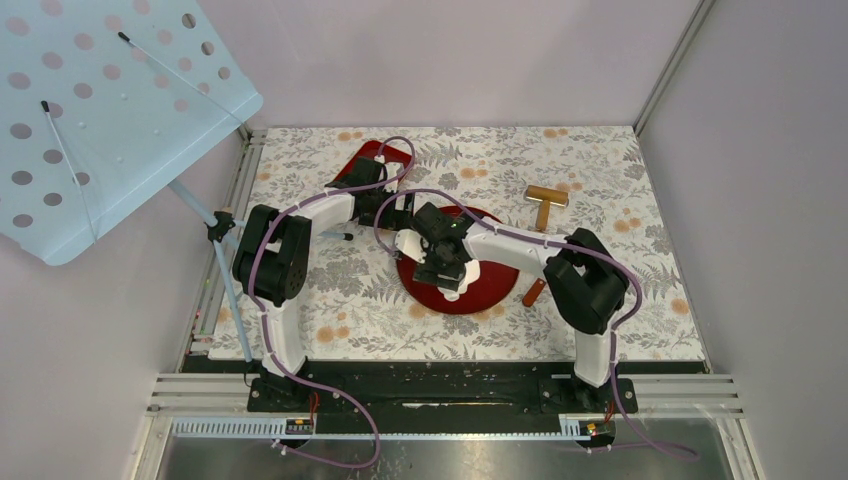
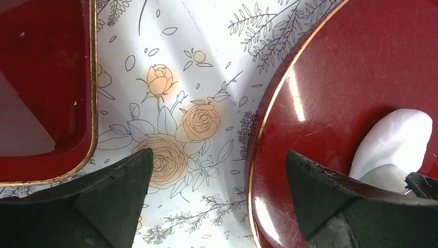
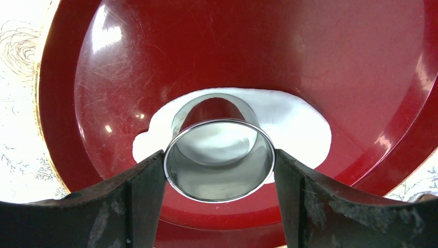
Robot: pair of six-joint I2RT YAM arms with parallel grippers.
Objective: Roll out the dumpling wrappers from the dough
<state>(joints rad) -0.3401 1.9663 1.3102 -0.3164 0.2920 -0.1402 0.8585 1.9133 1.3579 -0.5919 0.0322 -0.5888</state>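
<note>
1. Your right end effector (image 3: 219, 165) is closed part-way on a shiny metal ring cutter (image 3: 206, 106), with one black finger pressed against each side of its rim
2. The cutter stands upright on the white dough (image 3: 299, 129), which lies in the round red plate (image 3: 310, 62); dough shows inside the ring and spreads past it on both sides
3. Your left end effector (image 2: 218, 155) is spread wide and holds nothing; it hangs over the floral desk (image 2: 170, 41), between a red tray (image 2: 46, 77) and the plate's gold edge
4. A wooden tool (image 1: 547, 197) lies on the desk beyond the plate, well apart from both end effectors
</note>
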